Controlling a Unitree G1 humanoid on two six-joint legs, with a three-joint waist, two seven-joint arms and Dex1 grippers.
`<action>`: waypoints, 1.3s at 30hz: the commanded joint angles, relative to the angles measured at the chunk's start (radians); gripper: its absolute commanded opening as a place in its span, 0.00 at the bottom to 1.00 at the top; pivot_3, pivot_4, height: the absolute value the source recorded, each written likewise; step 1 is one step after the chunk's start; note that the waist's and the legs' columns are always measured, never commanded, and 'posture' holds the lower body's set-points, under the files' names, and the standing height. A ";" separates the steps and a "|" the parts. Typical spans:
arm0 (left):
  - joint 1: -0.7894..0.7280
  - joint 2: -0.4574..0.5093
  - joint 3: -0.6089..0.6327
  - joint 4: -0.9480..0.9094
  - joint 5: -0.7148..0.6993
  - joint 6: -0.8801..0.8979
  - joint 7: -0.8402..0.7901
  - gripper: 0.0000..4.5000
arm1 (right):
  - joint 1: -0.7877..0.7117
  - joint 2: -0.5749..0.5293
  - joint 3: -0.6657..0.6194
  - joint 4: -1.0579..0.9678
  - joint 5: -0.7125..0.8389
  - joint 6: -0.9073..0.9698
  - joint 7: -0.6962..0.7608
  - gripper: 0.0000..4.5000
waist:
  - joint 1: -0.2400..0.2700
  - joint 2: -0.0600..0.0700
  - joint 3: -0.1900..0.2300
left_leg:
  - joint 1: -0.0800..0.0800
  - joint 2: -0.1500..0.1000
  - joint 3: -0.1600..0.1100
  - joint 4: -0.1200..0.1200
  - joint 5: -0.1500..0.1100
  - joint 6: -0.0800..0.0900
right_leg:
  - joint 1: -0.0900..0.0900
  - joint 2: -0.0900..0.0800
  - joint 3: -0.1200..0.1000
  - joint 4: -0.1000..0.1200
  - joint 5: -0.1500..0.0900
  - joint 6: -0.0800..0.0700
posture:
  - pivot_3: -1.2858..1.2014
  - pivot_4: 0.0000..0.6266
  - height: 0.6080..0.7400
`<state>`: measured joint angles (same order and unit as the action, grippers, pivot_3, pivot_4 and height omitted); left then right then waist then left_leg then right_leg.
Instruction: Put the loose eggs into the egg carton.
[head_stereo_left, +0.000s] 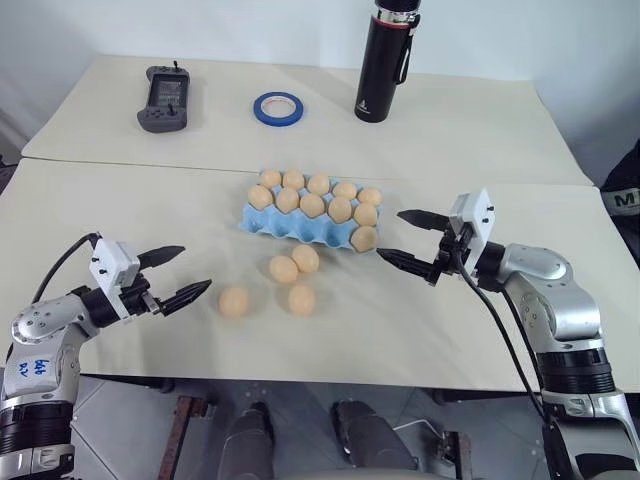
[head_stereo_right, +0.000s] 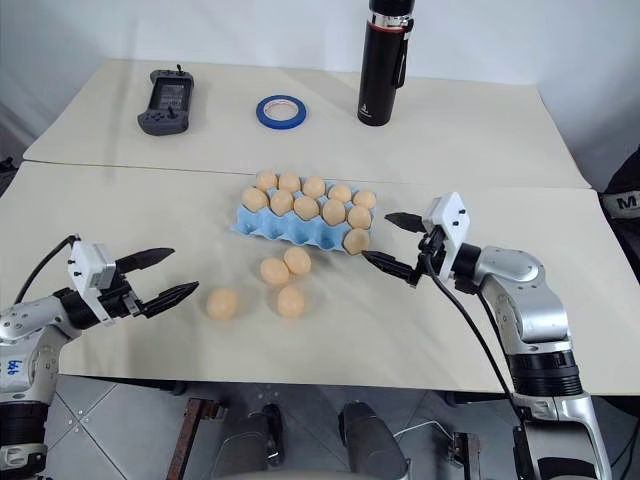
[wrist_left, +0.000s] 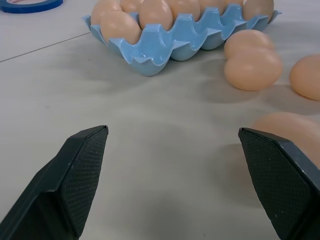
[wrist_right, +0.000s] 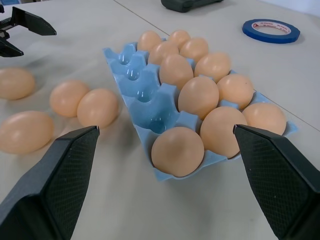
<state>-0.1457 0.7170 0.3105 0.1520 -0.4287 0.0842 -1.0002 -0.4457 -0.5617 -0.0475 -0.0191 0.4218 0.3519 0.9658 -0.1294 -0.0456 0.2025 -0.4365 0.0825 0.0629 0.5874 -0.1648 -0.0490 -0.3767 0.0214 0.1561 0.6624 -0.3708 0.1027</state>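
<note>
Beige table is seen mid-frame with four loose eggs below the egg carton. Left gripper and right gripper are held apart, empty.

A white capital "M" is showing on a dark object at the edge beyond the right tool. Blue handwriting on the left arm's sticker is staying illegible.

4 loose eggs, 11 eggs in 1 carton, 1 tape roll, 1 flask, 1 controller.
</note>
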 joint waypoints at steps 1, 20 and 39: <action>-0.012 0.011 0.012 -0.022 0.013 0.005 0.037 0.99 | -0.005 -0.009 -0.031 -0.028 0.017 -0.003 -0.013 1.00 | 0.000 0.000 0.000 | 0.000 0.000 0.000 0.000 0.000 0.000 | 0.000 0.000 0.000 0.000 0.000 0.000 | 0.52 0.24 1.00; -0.017 0.000 0.023 -0.080 -0.034 0.034 0.016 0.99 | 0.129 0.015 -0.173 -0.242 0.106 0.137 -0.249 1.00 | 0.021 0.000 0.000 | 0.000 0.000 0.000 -0.001 0.000 -0.001 | 0.000 0.001 0.000 -0.001 0.000 0.000 | 0.52 0.24 1.00; 0.018 0.036 0.034 -0.063 -0.126 -0.043 -0.303 0.99 | 0.348 -0.165 -0.061 -0.575 0.210 0.322 -0.154 1.00 | 0.020 -0.001 -0.001 | -0.001 0.000 0.001 -0.001 -0.001 0.001 | 0.000 -0.002 0.001 -0.003 -0.002 -0.003 | 0.52 0.24 1.00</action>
<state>-0.1284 0.7294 0.3112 0.0927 -0.5231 0.0630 -1.2761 -0.0939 -0.7294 -0.1150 -0.5829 0.6268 0.6982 0.8022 -0.1090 -0.0461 0.2019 -0.4372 0.0827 0.0639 0.5863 -0.1663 -0.0476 -0.3765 0.0197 0.1567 0.6592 -0.3724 0.0994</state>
